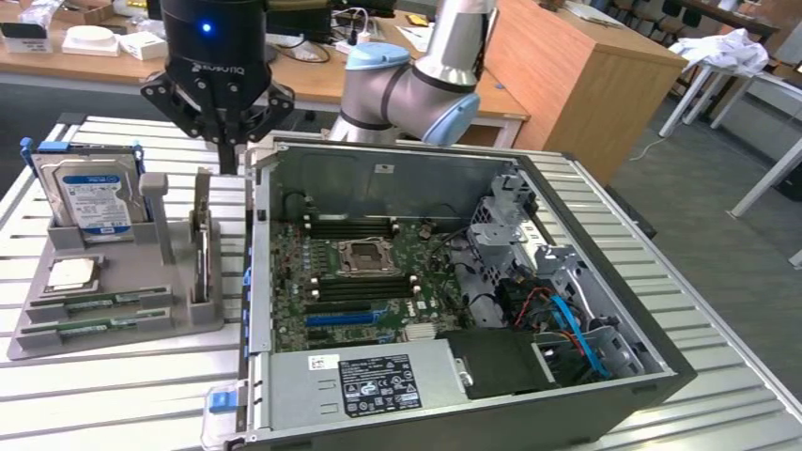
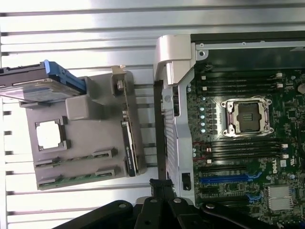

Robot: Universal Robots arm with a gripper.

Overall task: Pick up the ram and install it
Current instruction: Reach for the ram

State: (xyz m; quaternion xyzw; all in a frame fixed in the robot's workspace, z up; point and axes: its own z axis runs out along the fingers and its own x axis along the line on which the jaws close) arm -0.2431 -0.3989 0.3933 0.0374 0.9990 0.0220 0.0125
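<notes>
Exterior and wrist views of the work area. You see the tool [image 1: 227, 155] [image 2: 161, 187] clenched, fingertips pressed together and grasping nothing. It hangs over the slatted desk [image 1: 113, 404] [image 2: 71, 38], in the narrow gap between the grey holder [image 1: 126, 343] [image 2: 90, 109] and the side wall of the open computer case [image 1: 376, 169].

The ram [image 1: 94, 303] [image 2: 76, 160] stands on its long edge in a slot at the near end of the holder, well apart from the tool. A second stick [image 1: 88, 326] [image 2: 76, 177] stands in the slot just beside it.

The holder also carries a hard drive [image 1: 88, 202] [image 2: 33, 88] standing on edge at its far end. A square silver chip [image 1: 73, 274] [image 2: 49, 134] lies between the drive and the ram. A thin board [image 1: 201, 235] [image 2: 128, 148] stands upright along the holder's edge nearest the case.

Inside the case you find the motherboard [image 1: 363, 301] [image 2: 286, 119] lying flat. Its processor socket [image 1: 363, 252] [image 2: 248, 116] is open, with long dark memory slots [image 1: 357, 225] [image 2: 238, 86] on both sides of it.
</notes>
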